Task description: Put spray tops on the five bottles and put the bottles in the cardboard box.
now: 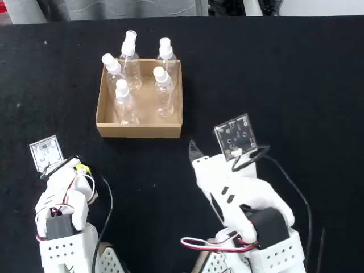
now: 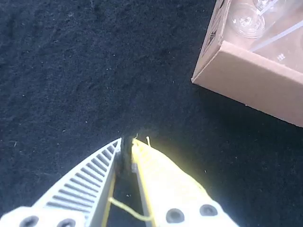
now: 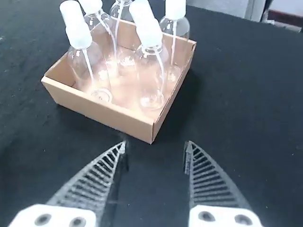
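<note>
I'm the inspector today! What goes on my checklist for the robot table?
Surface: table covered in black cloth.
Job's things: five bottles stand in the cardboard box, each with a white spray top.
Clutter: nothing seen.
Grippers: left gripper shut, empty; right gripper open, empty; both short of the box.
Cables: black cables by the arms; red and white wires at the bases.
Surroundings: grey fabric behind the table.

My 2 arms sit side by side, both drawn back and wrists pitched down. My left gripper (image 2: 127, 142) is closed, its ribbed white finger (image 2: 90, 172) meeting the yellow finger (image 2: 161, 175) at the tips. My right gripper (image 3: 155, 146) holds its 2 ribbed fingers (image 3: 102, 170) spread apart. From above, my right arm (image 1: 242, 190) extends farther forward than my left arm (image 1: 60, 196).
</note>
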{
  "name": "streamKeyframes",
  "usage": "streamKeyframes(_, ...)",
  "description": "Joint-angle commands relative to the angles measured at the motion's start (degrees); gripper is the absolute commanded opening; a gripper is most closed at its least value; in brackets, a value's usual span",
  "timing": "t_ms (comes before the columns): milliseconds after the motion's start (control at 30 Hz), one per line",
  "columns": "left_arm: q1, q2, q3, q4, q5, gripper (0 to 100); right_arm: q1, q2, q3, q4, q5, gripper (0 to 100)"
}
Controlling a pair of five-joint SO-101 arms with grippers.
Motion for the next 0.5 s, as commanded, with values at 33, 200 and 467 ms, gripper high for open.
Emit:
streamKeyframes(33, -0.48, -0.09, 1.27, 0.35, -0.26, 3, 1.32, -4.44, 2.33, 0.18, 1.49, 14.5)
streamKeyframes(200, -0.48, -0.09, 1.27, 0.35, -0.26, 3, 1.32, -9.27, 5.49, 0.09, 3.52, 14.5)
streamKeyframes(467, -0.48, -0.09, 1.27, 0.35, -0.26, 3, 1.32, -14.81, 11.38, 0.09, 4.04, 14.5)
